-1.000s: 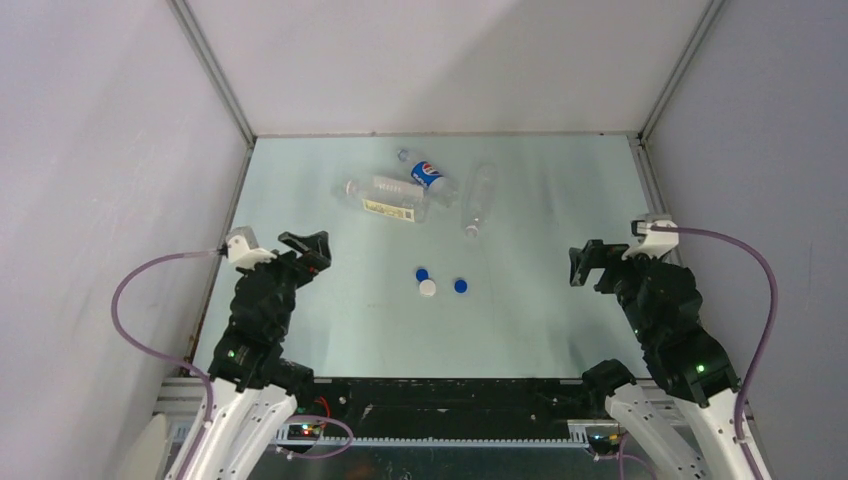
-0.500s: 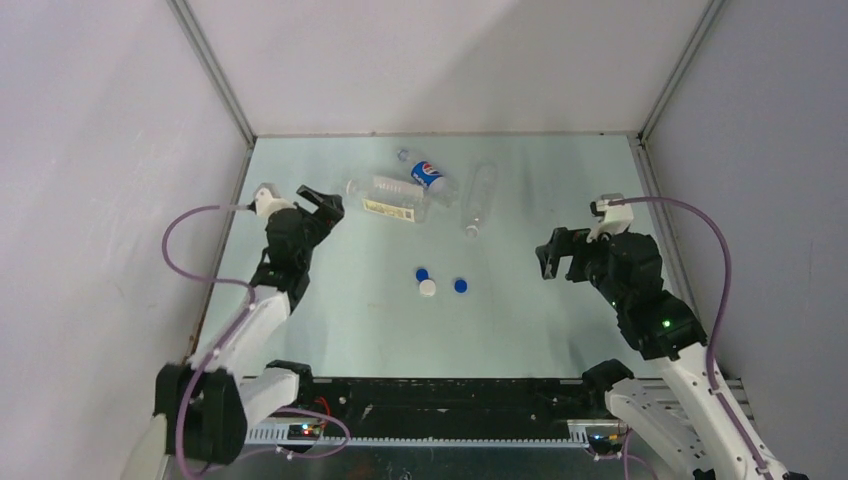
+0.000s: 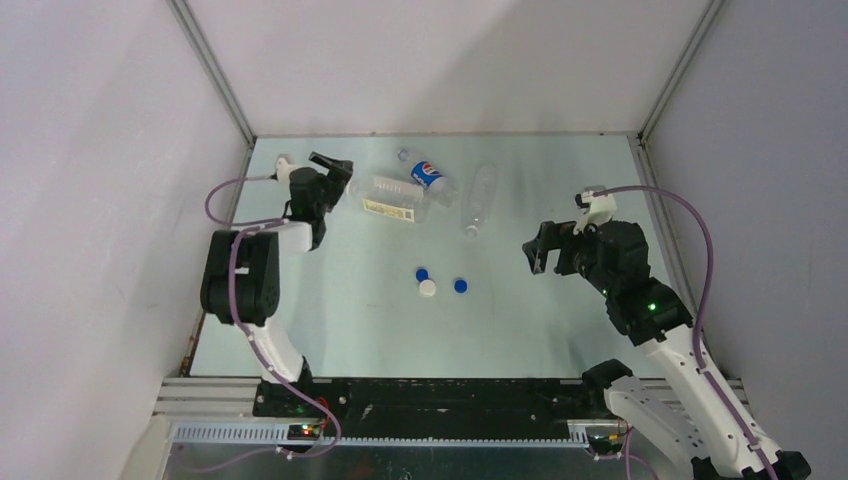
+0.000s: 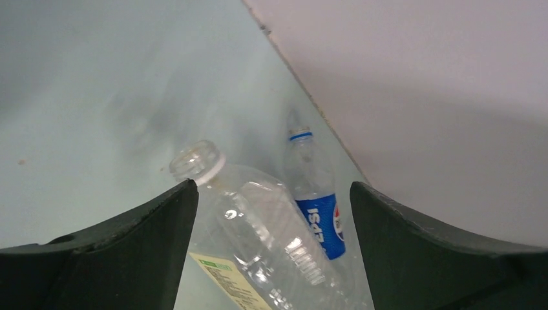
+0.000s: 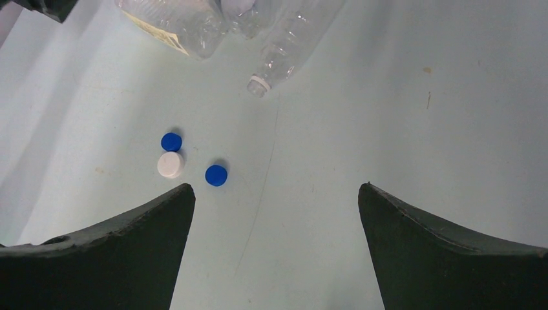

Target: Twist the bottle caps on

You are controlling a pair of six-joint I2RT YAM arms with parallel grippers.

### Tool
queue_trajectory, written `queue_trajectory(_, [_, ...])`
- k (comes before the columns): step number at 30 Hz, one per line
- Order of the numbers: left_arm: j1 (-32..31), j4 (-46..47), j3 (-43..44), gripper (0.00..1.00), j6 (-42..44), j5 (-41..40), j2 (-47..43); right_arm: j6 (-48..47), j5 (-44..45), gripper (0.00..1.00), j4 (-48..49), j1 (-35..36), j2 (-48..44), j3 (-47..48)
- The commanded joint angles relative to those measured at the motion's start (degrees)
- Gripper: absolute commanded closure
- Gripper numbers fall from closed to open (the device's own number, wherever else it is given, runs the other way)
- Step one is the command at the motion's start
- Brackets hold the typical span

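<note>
Seen from above, the three bottles lie on their sides in a cluster toward 12 o'clock of the pale green table point(image 3: 300, 320). The Pepsi bottle point(image 3: 428, 177) rests at 1 o'clock of the yellow-label bottle point(image 3: 385, 197), seemingly touching it. The plain bottle point(image 3: 478, 200) lies just beside them at 3 o'clock with its mouth toward 6. Near the table's middle, well apart from them, sit a blue cap point(image 3: 422, 273), the white cap point(image 3: 428, 288) close at its 5 o'clock, and the other blue cap point(image 3: 460, 286) at 3 o'clock. The left gripper point(image 3: 335, 168) hovers at 9 o'clock of the yellow-label bottle. The right gripper point(image 3: 537, 250) hangs at 3 o'clock of the caps.

In the left wrist view the jaws are spread wide and empty, framing that bottle's open mouth. In the right wrist view the jaws are equally wide and empty, with all three caps at 10 o'clock.

The bottles look empty, so they are probably light, thin-walled, crushable and prone to rolling. The stiffer neck or shoulder seems the best hold. The caps look rigid and tiny, best pinched across the rim.

The tabletop looks smooth and faintly speckled. Plain walls with metal rails close in on three sides, leaving little room behind the bottles.
</note>
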Motion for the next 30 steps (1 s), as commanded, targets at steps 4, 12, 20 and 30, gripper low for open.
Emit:
queue_trajectory(4, [1.46, 3.4, 2.98, 0.06, -7.1, 0.0, 7.63, -0.49, 1.87, 0.01, 2.69, -0.73, 0.06, -0.01])
queue_trajectory(12, [1.64, 7.35, 6.17, 0.06, -12.07, 3.96, 16.28, -0.9, 1.93, 0.01, 3.31, -2.21, 1.81, -0.1])
queue_trajectory(20, [1.72, 13.09, 6.75, 0.11, -14.8, 6.98, 21.35, -0.85, 2.16, 0.01, 3.75, -3.12, 2.1, -0.14])
queue_trajectory(30, [1.77, 18.74, 5.56, 0.37, -15.29, 7.28, 21.85, -1.54, 2.58, 0.01, 3.14, -4.12, 2.03, -0.12])
